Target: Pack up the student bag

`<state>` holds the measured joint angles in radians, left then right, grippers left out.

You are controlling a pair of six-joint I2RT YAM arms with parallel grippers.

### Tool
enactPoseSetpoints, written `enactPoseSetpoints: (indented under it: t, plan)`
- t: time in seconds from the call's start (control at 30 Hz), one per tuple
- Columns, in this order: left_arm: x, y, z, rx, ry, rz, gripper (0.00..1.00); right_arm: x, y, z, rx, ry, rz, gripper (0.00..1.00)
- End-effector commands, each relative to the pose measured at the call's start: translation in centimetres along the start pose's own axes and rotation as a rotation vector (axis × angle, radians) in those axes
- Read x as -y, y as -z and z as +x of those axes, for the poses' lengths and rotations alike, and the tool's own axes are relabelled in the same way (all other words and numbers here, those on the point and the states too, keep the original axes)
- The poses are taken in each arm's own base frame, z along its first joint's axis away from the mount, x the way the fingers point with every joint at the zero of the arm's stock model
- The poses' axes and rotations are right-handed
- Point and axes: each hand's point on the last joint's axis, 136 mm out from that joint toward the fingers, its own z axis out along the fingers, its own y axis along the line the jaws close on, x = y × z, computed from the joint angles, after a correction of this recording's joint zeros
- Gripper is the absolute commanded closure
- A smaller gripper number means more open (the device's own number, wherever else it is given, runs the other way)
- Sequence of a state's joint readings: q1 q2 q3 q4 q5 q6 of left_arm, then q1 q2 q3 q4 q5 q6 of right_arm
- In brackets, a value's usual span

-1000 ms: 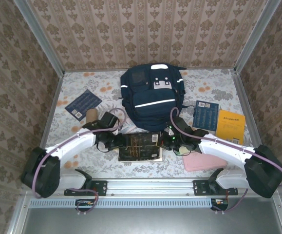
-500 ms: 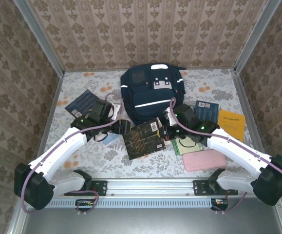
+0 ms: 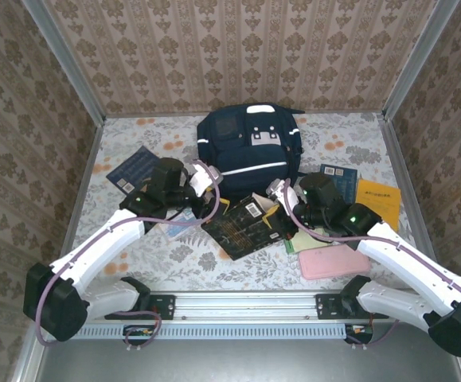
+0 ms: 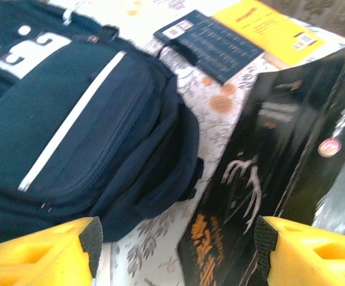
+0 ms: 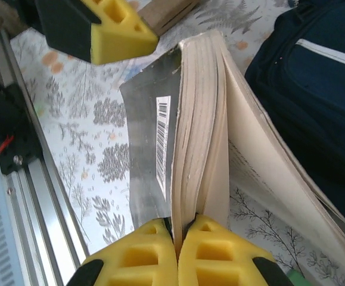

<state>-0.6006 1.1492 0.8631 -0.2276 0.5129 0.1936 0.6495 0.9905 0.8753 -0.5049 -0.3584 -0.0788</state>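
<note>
The student bag [image 3: 248, 151] is a navy backpack with a white stripe, lying at the back centre of the table. In the left wrist view the bag [image 4: 71, 119] covers the left half. A black-covered book [image 3: 244, 227] is tilted up in front of it. My right gripper [image 5: 178, 229] is shut on the book's [image 5: 184, 143] page edge, close to the barcoded cover, and appears from above at the book's right end [image 3: 283, 209]. The left gripper [image 4: 178, 244] stands open just off the bag's near corner, the black book [image 4: 279, 167] at its right finger; nothing is between its pads.
A dark blue book [image 3: 337, 187] and a yellow book [image 3: 377, 205] lie right of the bag. A pink case [image 3: 334, 261] sits near the front right. Another blue book [image 3: 136, 169] lies at the left. The metal rail [image 3: 246, 302] runs along the near edge.
The right gripper has raised and turned the black book toward the bag. The left gripper has come off the book, swung up toward the bag and opened wider.
</note>
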Motion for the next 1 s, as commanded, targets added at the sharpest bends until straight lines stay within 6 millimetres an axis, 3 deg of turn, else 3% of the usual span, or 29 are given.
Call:
enactPoseSetpoints:
  t: [0.0,0.2,0.3,0.43,0.7,0.97]
  plan:
    - [1.5,-0.5,-1.4,0.079,-0.128,0.103,0.30,-1.6,0.9,-1.3,0.032,0.156,-0.079,1.00]
    - [0.8,-0.1,-1.5,0.082,-0.163,0.071,0.30,-2.9,2.1,-1.9,0.089,0.228,-0.128,1.00]
    - [2.3,0.9,-1.9,0.113,-0.182,0.126,0.30,-3.5,2.8,-1.9,0.126,0.261,-0.140,1.00]
    - [3.9,1.4,-0.8,0.126,-0.200,0.173,0.28,-3.9,3.7,-2.1,0.195,0.293,-0.133,1.00]
    - [5.2,1.2,-0.5,0.120,-0.228,0.222,0.30,-3.3,4.5,-3.0,0.258,0.329,-0.064,1.00]
    - [3.8,3.2,-2.3,0.198,-0.266,0.092,0.32,-2.7,4.2,-2.4,0.238,0.325,-0.037,1.00]
